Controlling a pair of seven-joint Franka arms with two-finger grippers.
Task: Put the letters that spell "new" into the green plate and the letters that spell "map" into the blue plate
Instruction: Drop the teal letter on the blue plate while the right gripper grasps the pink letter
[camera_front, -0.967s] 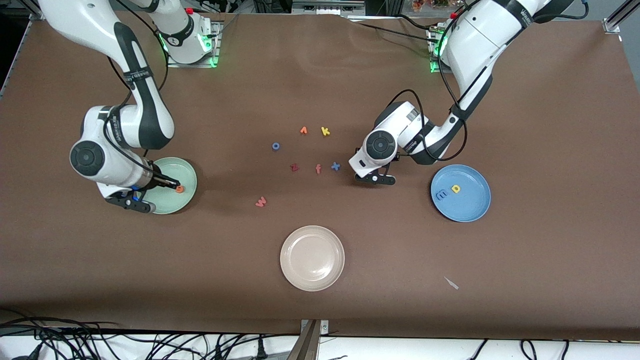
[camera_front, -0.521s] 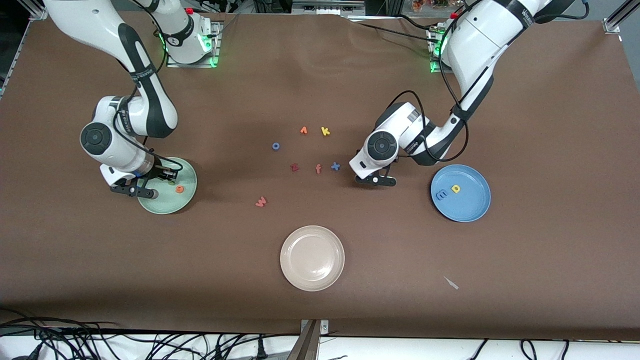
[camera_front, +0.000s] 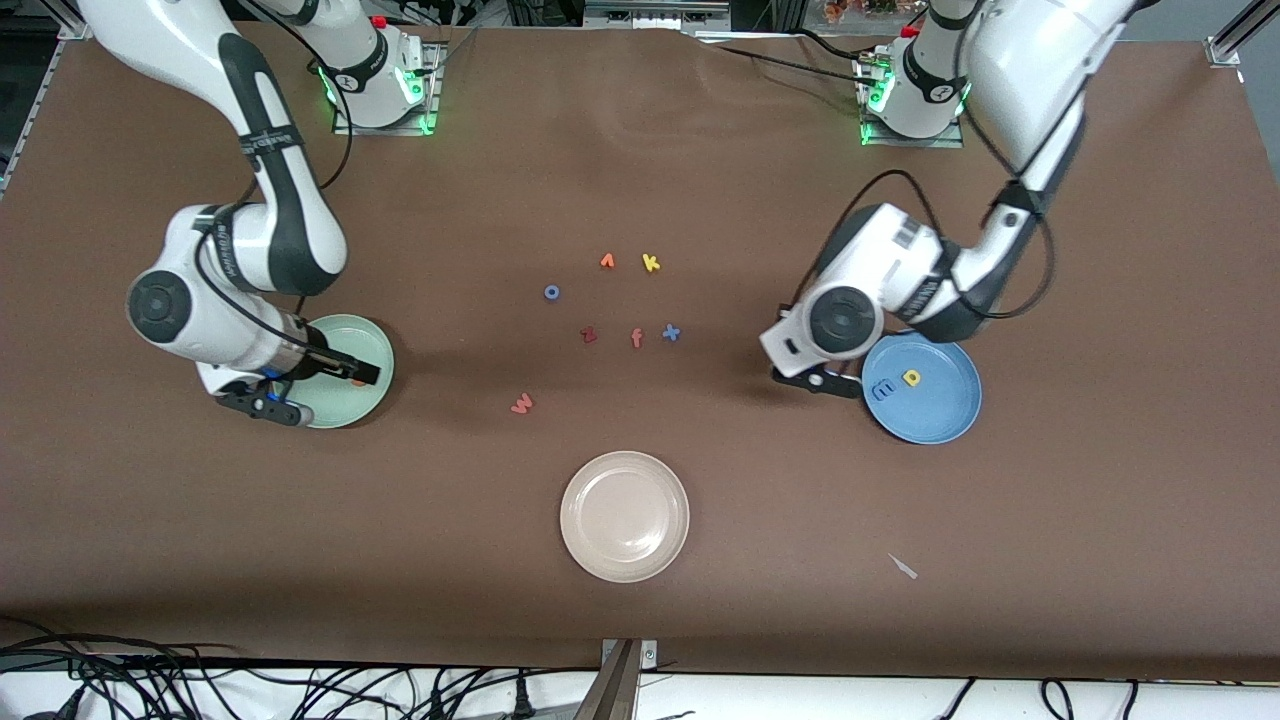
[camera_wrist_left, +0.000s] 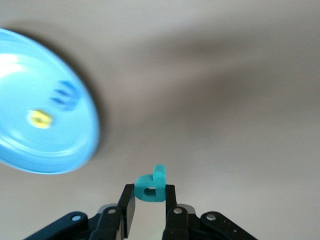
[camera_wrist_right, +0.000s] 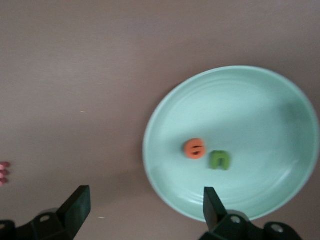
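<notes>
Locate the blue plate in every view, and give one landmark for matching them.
Front view: the blue plate lies toward the left arm's end of the table.
Left wrist view: blue plate at the picture's edge, cut off.
Right wrist view: not in it.
Shared landmark: the yellow d lying in it.

The green plate (camera_wrist_right: 260, 100) and blue plate (camera_front: 940, 415) looked smooth and faintly glossy; the brown table cover (camera_front: 1000, 620) was matt cloth.

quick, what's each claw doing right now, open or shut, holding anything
Left claw: shut on the teal p, beside the blue plate.
Right claw: open, holding nothing, above the green plate.
</notes>
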